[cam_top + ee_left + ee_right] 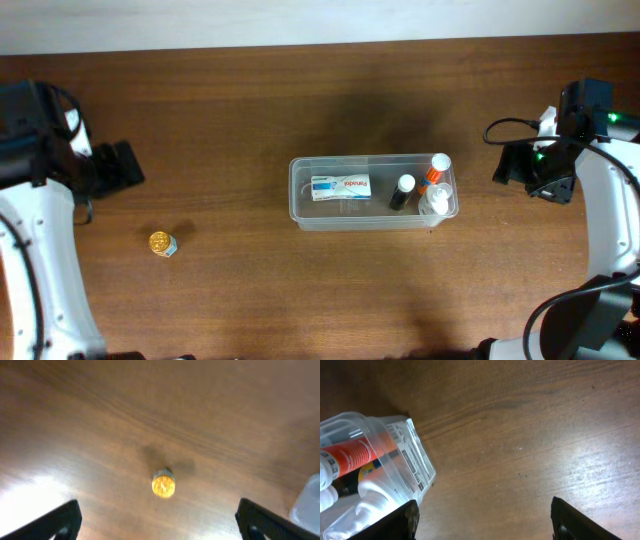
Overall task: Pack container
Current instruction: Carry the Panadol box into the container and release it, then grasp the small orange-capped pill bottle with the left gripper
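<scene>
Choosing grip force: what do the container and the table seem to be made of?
The container looks like clear, glossy plastic: see-through walls, thin rim. The table looks like wood or wood-look laminate: brown grain, slight sheen.

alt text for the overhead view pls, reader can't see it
A clear tub sits in the middle of a wooden table, holding a white box, a dark bottle, an orange tube and a white bottle. A small gold-topped jar stands alone near the left arm; the right arm is at the opposite edge.
</scene>
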{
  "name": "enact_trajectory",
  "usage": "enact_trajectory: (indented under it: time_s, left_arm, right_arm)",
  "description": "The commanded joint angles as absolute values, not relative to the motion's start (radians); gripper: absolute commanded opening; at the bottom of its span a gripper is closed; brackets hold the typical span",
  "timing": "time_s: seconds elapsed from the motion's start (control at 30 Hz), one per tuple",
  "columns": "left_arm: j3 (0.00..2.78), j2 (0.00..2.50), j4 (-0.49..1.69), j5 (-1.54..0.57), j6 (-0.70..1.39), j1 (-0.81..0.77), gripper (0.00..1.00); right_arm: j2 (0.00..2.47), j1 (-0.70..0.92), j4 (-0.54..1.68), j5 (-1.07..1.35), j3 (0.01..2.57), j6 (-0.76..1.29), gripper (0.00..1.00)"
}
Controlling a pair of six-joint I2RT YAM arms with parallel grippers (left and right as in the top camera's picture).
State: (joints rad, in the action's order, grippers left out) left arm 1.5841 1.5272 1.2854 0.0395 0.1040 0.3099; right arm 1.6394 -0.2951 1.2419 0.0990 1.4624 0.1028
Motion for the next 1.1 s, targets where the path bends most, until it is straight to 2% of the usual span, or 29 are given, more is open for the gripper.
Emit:
enact_trajectory:
  time_s: [0.0, 0.23, 0.7, 0.8, 0.93, 0.97, 1.07]
  left_arm:
    - [1.388, 1.551, 1.180, -0.005, 0.120, 0.321, 0.99]
    - [1.201, 1.654, 1.033, -0.005, 0.128, 0.321, 0.99]
    - [1.181, 1.896, 1.024, -0.039, 0.142, 0.321, 0.99]
    - [1.181, 1.899, 1.025, -0.039, 0.142, 0.321, 0.90]
    - [1.181, 1.899, 1.029, -0.040, 0.142, 0.321, 0.61]
    - [1.181, 1.899, 1.031, -0.040, 0.142, 0.321, 0.57]
    - [1.181, 1.899, 1.035, -0.043, 0.142, 0.321, 0.54]
  right_arm:
    - [1.637, -0.300, 1.242, 0.101, 1.463, 0.105, 0.77]
    - [1.637, -0.300, 1.245, 0.101, 1.463, 0.105, 0.77]
    - [1.637, -0.300, 1.245, 0.101, 1.463, 0.105, 0.77]
    - [1.637, -0.300, 1.245, 0.101, 1.463, 0.105, 0.76]
    - [1.637, -0.300, 1.245, 0.101, 1.463, 0.105, 0.77]
    - [1.637, -0.300, 1.245, 0.101, 1.463, 0.105, 0.76]
    - [1.637, -0.300, 1.245, 0.101, 1.463, 0.105, 0.77]
